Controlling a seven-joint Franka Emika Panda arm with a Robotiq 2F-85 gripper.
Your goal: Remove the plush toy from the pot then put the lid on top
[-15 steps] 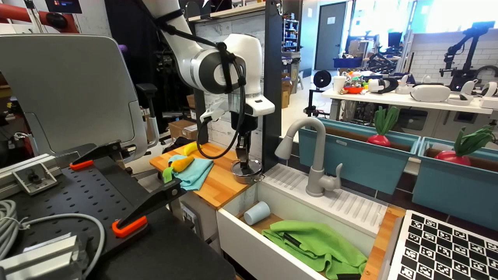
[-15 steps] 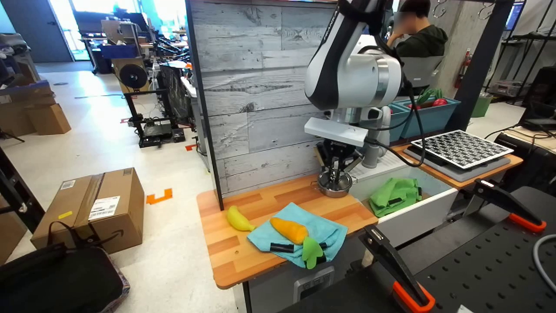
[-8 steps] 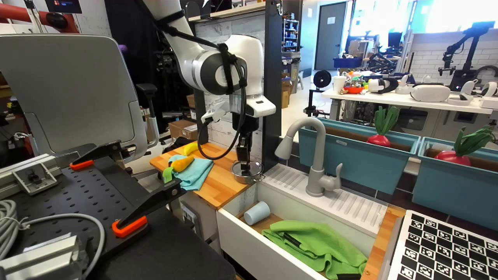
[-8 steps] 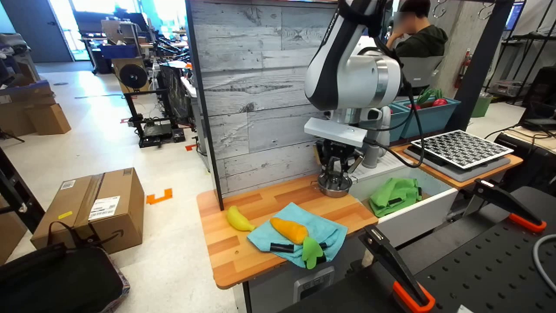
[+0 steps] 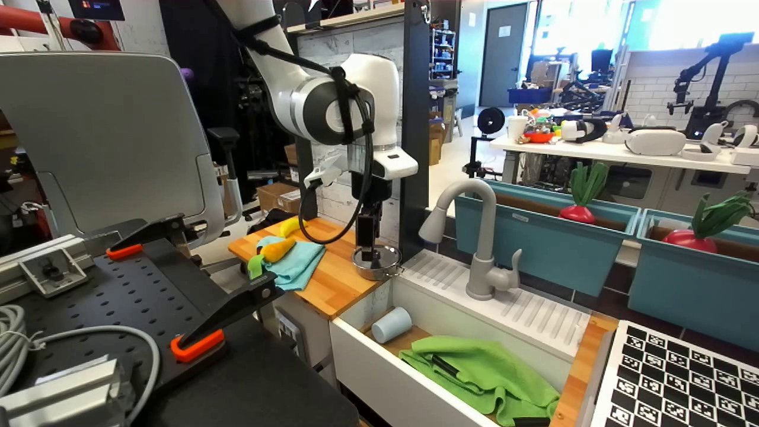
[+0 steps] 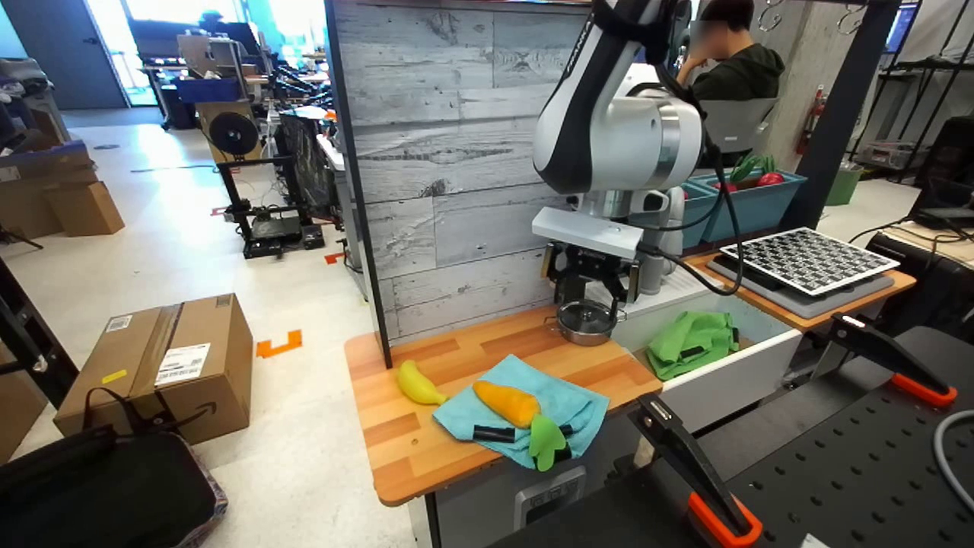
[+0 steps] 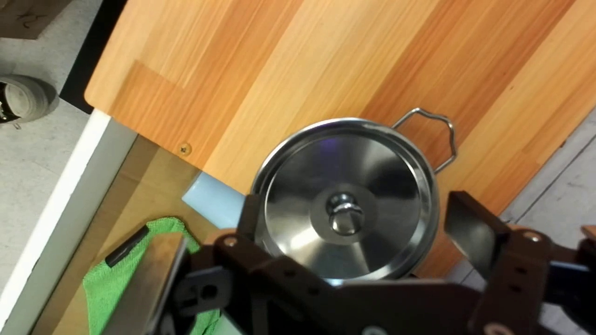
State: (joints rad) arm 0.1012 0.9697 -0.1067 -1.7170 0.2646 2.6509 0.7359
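Lid [image 7: 342,179]: polished metal, mirror-glossy. Pot [image 6: 585,339]: shiny metal; wire handle [image 7: 450,123] likewise, smooth. Counter [image 7: 279,70]: smooth wood, visible grain, slight sheen. Green towel [image 5: 489,369]: matt cloth, rough nap. Blue towel [image 6: 571,392]: matt cloth. Faucet [image 5: 488,237]: smooth, matt, plastic-looking.

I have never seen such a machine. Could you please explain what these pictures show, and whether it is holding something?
This is one robot arm, and the gripper is its hand. The wide pictures come from two outside cameras; the close one comes from a camera on its wrist. The gripper is open and holds nothing. Below it, a metal pot with its lid on stands on a wooden counter. Also there: a yellow banana and, on a blue cloth, an orange carrot-shaped toy.
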